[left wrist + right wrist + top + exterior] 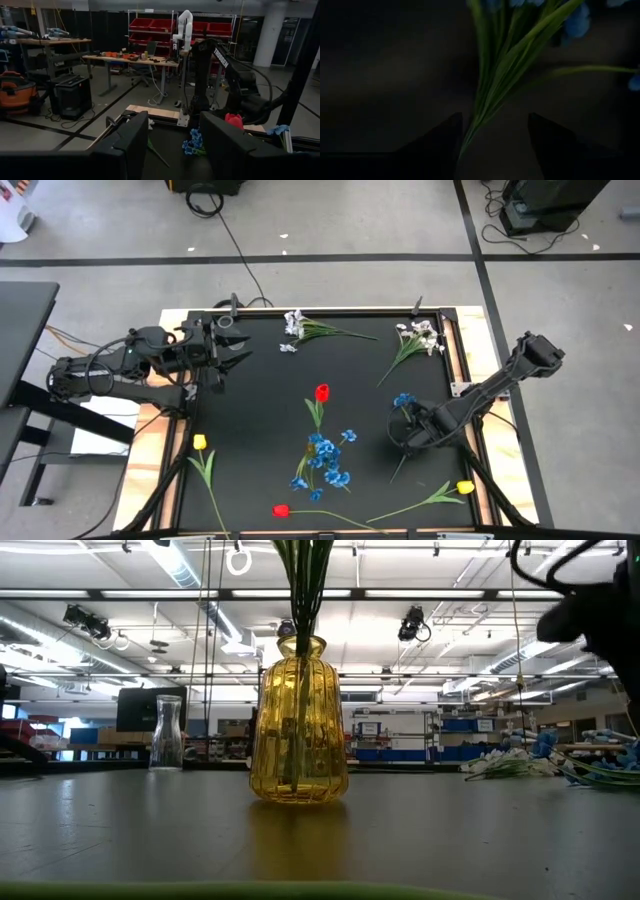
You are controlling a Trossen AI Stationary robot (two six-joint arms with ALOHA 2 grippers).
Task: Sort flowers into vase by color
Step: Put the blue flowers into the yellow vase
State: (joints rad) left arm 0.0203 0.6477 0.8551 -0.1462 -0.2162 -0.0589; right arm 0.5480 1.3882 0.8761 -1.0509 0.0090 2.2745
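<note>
Right pincer [492, 145], spread wide, straddles the blue flower stem [492, 87] on the surface [260, 395]; left pincer [232, 352] hovers released, well apart.

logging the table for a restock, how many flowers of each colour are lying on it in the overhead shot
red tulips: 1
yellow tulips: 2
white sprays: 2
blue sprays: 1, under the right gripper
total: 6
</note>
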